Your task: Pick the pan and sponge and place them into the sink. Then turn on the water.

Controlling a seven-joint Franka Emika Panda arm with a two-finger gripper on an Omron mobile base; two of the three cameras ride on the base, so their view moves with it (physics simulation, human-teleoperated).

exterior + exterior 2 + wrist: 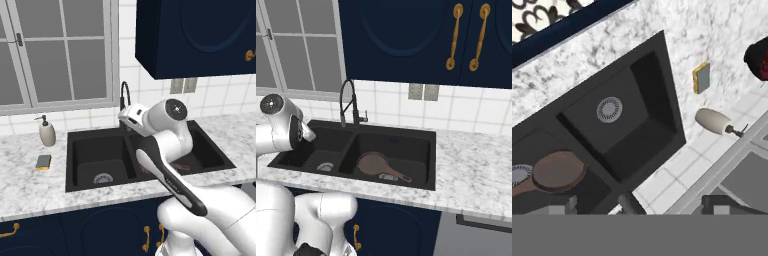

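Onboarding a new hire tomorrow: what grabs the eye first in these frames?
The large black rectangular double-basin sink set in the white marble counter dominates, with the round dark brown frying pan already lying in its right basin. The small grey-green and yellow sponge sits on the counter left of the sink, in front of the beige soap dispenser bottle. No water runs from the tall black spring-neck faucet.

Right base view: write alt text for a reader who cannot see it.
A brown pan lies in the right basin of a black double sink set in a marble counter. A tall black faucet rises behind; no water runs.
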